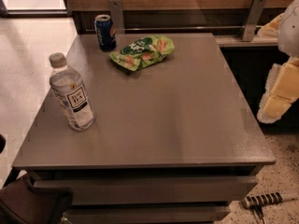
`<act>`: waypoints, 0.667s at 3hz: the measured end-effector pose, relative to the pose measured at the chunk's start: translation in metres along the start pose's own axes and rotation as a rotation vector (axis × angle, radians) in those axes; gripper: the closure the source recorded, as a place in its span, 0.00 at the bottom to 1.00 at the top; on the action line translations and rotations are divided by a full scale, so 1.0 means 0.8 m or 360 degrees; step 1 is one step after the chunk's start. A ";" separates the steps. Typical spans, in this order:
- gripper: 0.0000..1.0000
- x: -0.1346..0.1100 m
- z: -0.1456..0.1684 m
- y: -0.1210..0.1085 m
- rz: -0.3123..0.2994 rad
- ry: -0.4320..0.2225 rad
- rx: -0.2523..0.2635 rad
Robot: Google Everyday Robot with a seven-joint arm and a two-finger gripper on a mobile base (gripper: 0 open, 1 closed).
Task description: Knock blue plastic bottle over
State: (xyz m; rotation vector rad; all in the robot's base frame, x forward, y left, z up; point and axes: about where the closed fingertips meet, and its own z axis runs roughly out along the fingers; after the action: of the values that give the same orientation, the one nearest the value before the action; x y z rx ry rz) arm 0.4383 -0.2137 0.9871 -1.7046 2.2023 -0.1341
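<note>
The blue plastic bottle [71, 94] stands upright near the left edge of the grey table [187, 125]. It is clear and bluish, with a grey-white cap and a white "TEA" label. My gripper [276, 101] is at the far right of the view, a white and yellowish shape beyond the table's right edge. It is far from the bottle and touches nothing on the table.
A dark blue soda can [105, 31] stands at the back left of the table. A green snack bag [142, 52] lies beside it. A wood wall with metal brackets [252, 17] runs behind. A striped object [264, 199] lies on the floor at bottom right.
</note>
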 end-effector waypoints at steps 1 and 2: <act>0.00 0.000 0.000 0.000 0.0000 0.0000 0.0000; 0.00 0.001 0.011 -0.005 0.0062 -0.0200 -0.0068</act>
State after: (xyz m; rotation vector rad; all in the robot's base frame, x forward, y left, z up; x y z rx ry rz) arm 0.4449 -0.2141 0.9802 -1.6441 2.1588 0.0293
